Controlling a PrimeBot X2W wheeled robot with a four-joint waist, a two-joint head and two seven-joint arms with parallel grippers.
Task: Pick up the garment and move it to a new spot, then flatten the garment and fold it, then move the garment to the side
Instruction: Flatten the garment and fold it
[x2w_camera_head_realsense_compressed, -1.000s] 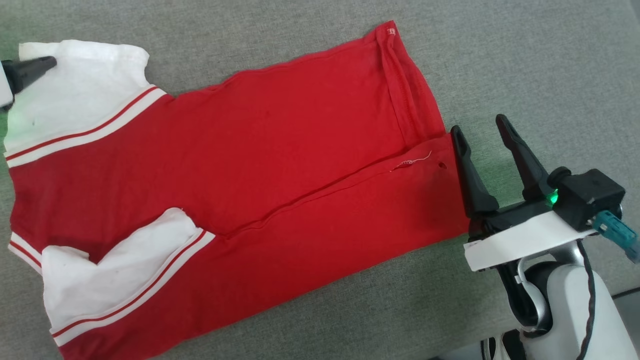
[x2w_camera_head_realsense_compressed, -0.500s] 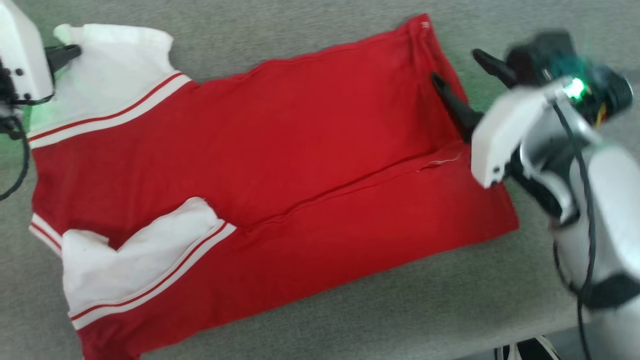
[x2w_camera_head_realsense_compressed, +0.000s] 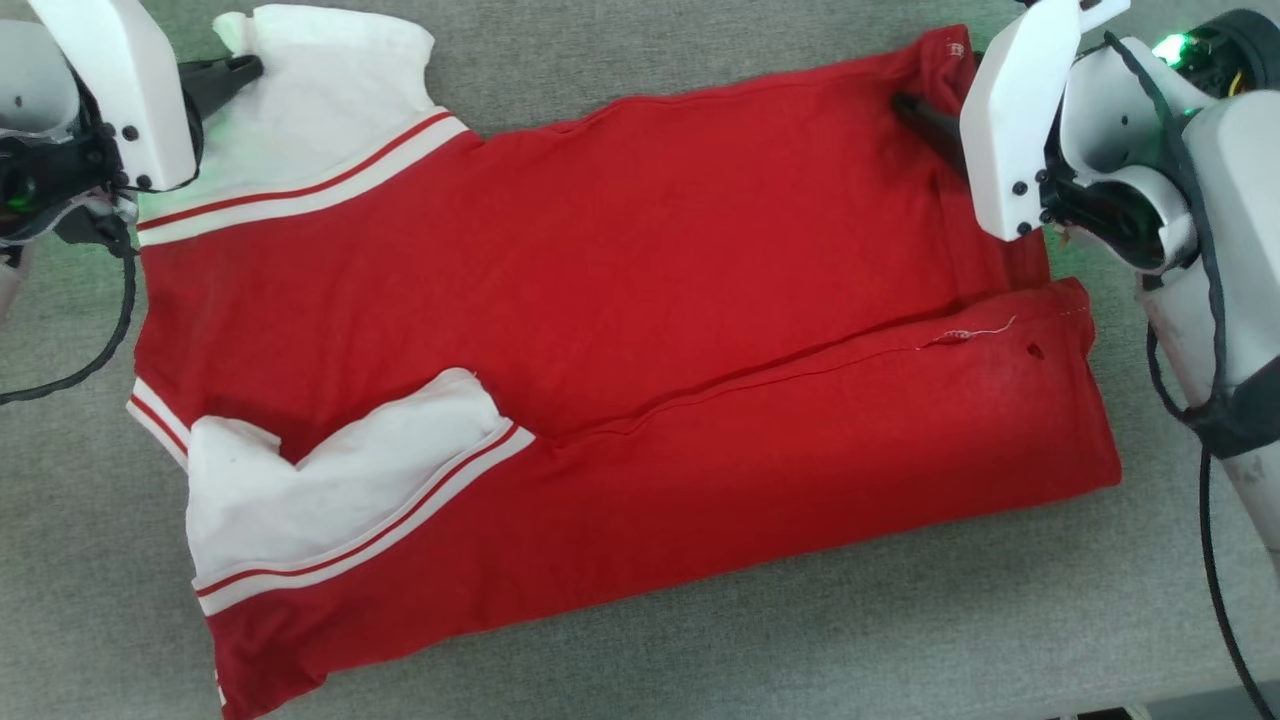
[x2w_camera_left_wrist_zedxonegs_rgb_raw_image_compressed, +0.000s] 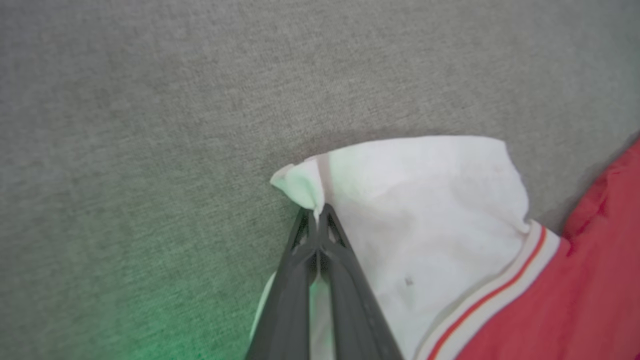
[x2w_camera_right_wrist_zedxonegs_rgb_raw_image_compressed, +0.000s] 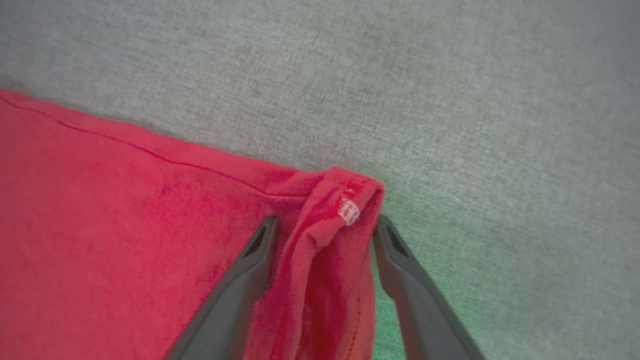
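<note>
The garment (x2w_camera_head_realsense_compressed: 620, 280) lies flat on the grey surface, red with white sleeves, its near half folded over along a lengthwise seam. Lettering is hidden. My left gripper (x2w_camera_head_realsense_compressed: 245, 70) is shut on the tip of the far white sleeve (x2w_camera_left_wrist_zedxonegs_rgb_raw_image_compressed: 425, 200); in the left wrist view the gripper (x2w_camera_left_wrist_zedxonegs_rgb_raw_image_compressed: 317, 216) pinches that corner. My right gripper (x2w_camera_right_wrist_zedxonegs_rgb_raw_image_compressed: 325, 225) stands open at the far right hem corner (x2w_camera_right_wrist_zedxonegs_rgb_raw_image_compressed: 345, 200), one finger on the red cloth and one on the grey surface, the bunched hem between them. In the head view one right finger (x2w_camera_head_realsense_compressed: 925, 115) shows beside the white wrist plate.
Grey woven cloth (x2w_camera_head_realsense_compressed: 700, 660) covers the work surface all around the garment. The surface's front edge shows at the lower right (x2w_camera_head_realsense_compressed: 1190, 700). Black cables hang from the left arm (x2w_camera_head_realsense_compressed: 95, 350) and the right arm (x2w_camera_head_realsense_compressed: 1215, 520).
The camera has shifted. My left gripper has closed on the white sleeve tip. My right gripper has swung from the garment's near right edge to its far right hem corner, still open.
</note>
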